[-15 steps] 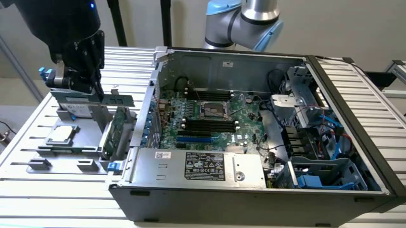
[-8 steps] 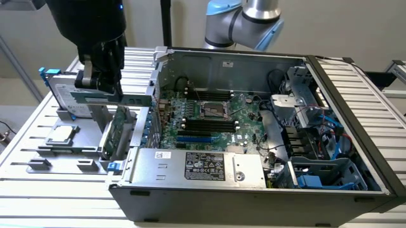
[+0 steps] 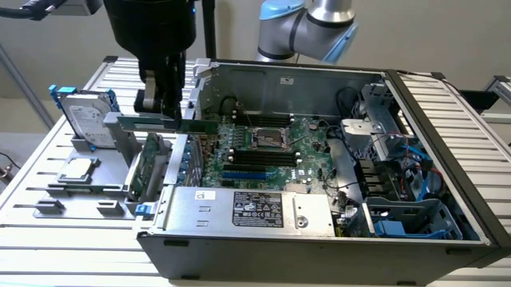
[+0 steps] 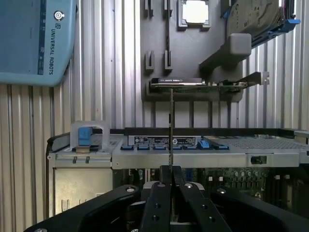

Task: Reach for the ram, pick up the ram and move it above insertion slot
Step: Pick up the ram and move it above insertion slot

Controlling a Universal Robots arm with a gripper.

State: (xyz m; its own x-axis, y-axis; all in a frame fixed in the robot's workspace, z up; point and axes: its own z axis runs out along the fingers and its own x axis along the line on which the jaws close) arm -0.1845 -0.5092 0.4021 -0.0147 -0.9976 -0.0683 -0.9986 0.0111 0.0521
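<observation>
One thin green ram stick (image 3: 167,124), four long black memory slots (image 3: 257,156), one shorter blue slot (image 3: 246,175), one silver hard drive (image 3: 85,119).

Arm hangs vertical, wrist down. Gripper (image 3: 157,110) fingers (image 4: 159,203) pinched close together on the ram (image 3: 167,124), held edge-on.

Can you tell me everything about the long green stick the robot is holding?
The ram is a long, thin green circuit board. The end effector is shut on it, pinching its top edge near the middle, so it hangs level in the air, standing on edge. It sits over the side edge of the open computer case, at the exterior view's left. From the wrist camera it looks like a thin line between the fingers.
</observation>
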